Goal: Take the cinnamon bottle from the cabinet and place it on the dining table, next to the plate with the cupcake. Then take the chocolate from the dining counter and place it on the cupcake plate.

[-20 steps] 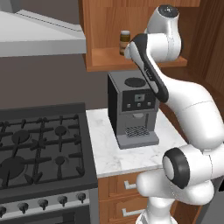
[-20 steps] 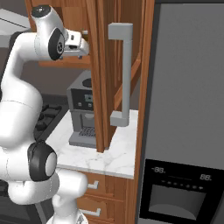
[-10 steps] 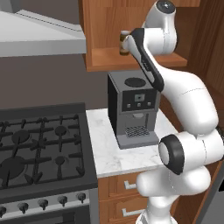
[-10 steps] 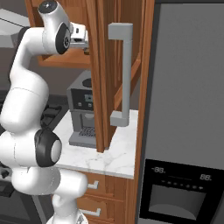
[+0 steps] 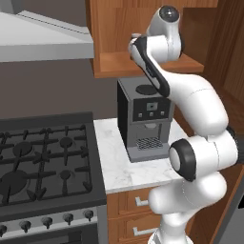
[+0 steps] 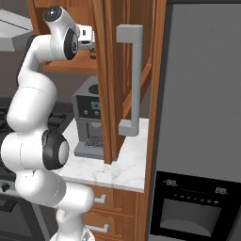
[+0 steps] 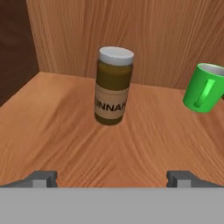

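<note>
gripper [image 7: 112, 177]: open, jaws spread wide, nothing between them; it points at the cinnamon bottle but sits apart from it, inside the cabinet
cinnamon bottle [image 7: 113, 86]: upright on the cabinet [image 7: 52, 127] shelf floor, near the back wall, pale grey cap on, label facing the gripper
green mug [image 7: 204, 88]: on the same shelf, to one side of the cinnamon bottle, well apart, handle facing the gripper
arm [image 5: 190, 100]: reaches up from the base into the cabinet opening above the coffee machine
coffee machine [image 5: 143, 119]: on the marble tabletop [image 5: 114, 162], directly under the cabinet
stove [image 5: 43, 162]: just beside the tabletop, black grates
cabinet door [image 6: 127, 80]: swung open, grey handle toward the room
</note>
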